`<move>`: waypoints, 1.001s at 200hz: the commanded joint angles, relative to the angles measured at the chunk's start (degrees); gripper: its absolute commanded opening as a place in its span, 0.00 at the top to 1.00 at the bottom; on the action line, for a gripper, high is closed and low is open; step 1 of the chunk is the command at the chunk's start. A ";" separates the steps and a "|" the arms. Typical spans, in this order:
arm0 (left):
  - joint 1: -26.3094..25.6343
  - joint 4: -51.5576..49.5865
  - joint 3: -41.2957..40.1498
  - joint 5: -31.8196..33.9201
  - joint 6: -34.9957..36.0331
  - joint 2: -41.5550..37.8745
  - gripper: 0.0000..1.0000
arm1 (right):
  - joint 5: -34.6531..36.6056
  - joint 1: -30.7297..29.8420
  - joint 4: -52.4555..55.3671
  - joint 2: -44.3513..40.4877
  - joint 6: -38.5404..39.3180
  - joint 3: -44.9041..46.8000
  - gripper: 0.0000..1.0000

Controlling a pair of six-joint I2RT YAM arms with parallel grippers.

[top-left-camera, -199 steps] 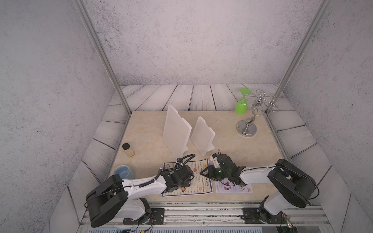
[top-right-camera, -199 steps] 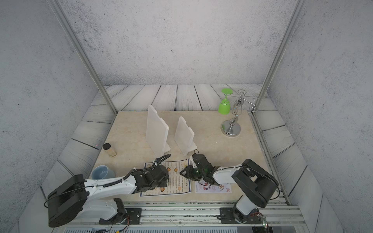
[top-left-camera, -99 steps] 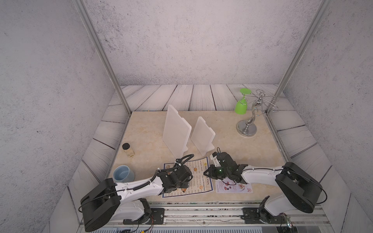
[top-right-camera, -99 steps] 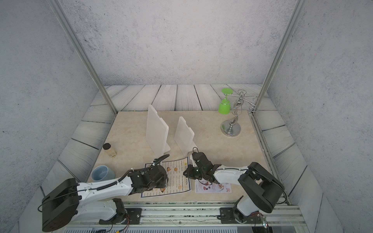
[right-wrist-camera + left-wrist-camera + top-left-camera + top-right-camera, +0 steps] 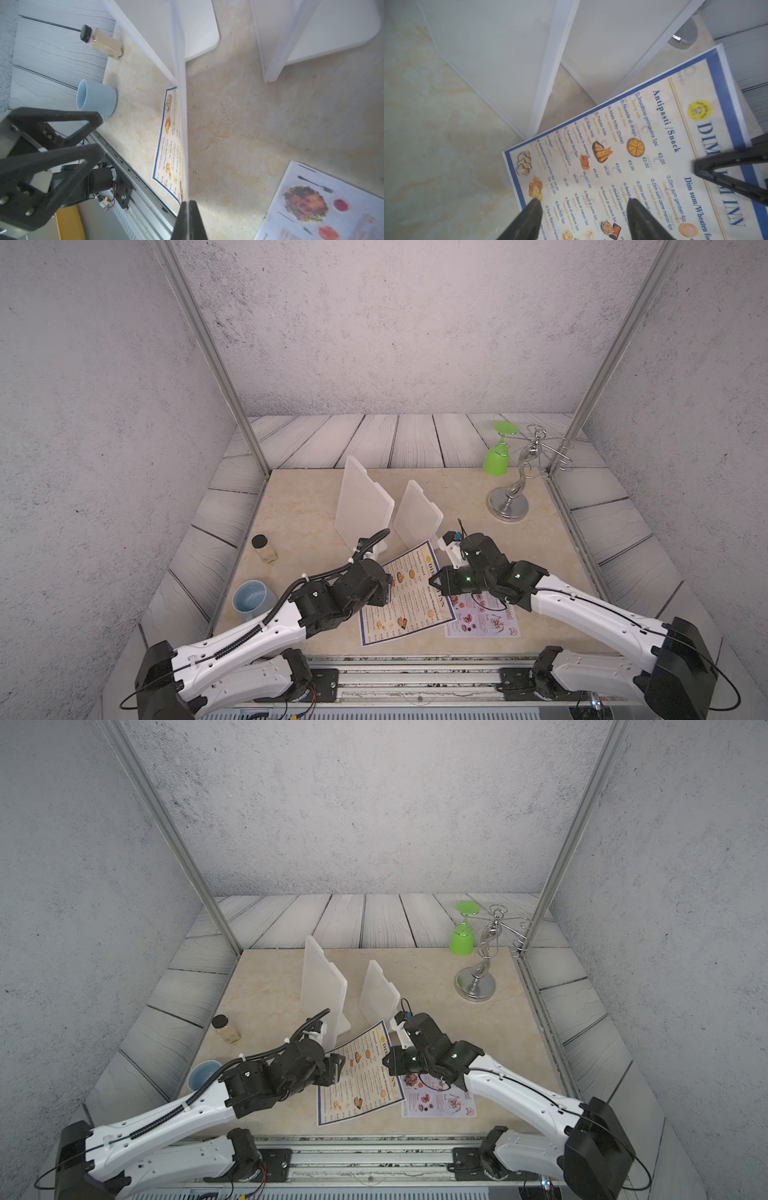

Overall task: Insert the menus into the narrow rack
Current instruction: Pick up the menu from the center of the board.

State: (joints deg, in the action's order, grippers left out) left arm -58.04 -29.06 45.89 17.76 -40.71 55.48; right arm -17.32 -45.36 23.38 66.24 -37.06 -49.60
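A beige stone tabletop (image 5: 307, 506), seen from above, with two robot arms reaching in from the near edge.

At the far left stand a small spice jar (image 5: 263, 549) with a black cap and a pale blue cup (image 5: 251, 599).

Next comes the left hand (image 5: 583, 202). It is released, with its two dark fingers spread and poised over the left part of the large menu (image 5: 409, 601), gripping nothing.

The large menu is a cream sheet with a blue border and food photos. It sits in front of the rack (image 5: 361, 502), whose tall white panels stand upright at the middle of the tabletop. Its right edge is raised while its left edge appears to rest on the tabletop.

The right hand (image 5: 188, 204) is clenched on that raised edge. In the right wrist view the sheet shows edge-on between the closed fingers.

Just right of it, the small menu (image 5: 484, 616) lies flat and untouched.

At the far right, a green glass (image 5: 496, 458) hangs upside down from a silver stand (image 5: 509, 502).

The sheets look thin, light and floppy, so one pinched at a single edge will likely sag or bow. A second grip on the opposite border should keep the large menu flat enough for a narrow slot. Squeezing hard seems unnecessary, and creasing is the main risk.
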 commanded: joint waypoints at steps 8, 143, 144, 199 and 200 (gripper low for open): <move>-0.14 -1.96 7.04 5.75 11.09 -1.17 0.27 | 5.18 -0.21 18.96 -1.89 11.45 -13.09 0.97; 15.75 6.92 22.34 -25.53 49.91 -2.49 0.23 | 5.09 -0.09 49.19 10.67 43.12 -49.62 0.96; 15.84 6.91 22.33 -25.86 50.01 -2.40 0.23 | 5.01 -0.13 49.34 10.71 43.34 -49.75 0.96; 18.14 4.12 21.99 -37.65 56.46 1.77 0.26 | 3.05 -0.14 53.00 13.55 49.83 -56.12 0.96; 18.18 4.11 21.93 -37.81 56.54 1.84 0.26 | 2.89 -0.11 53.04 13.60 49.95 -56.21 0.96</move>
State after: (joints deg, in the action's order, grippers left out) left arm -40.51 -23.77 68.25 -12.12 10.26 55.86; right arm -11.79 -45.36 73.38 78.24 7.84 -103.28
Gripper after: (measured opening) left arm 0.744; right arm 0.044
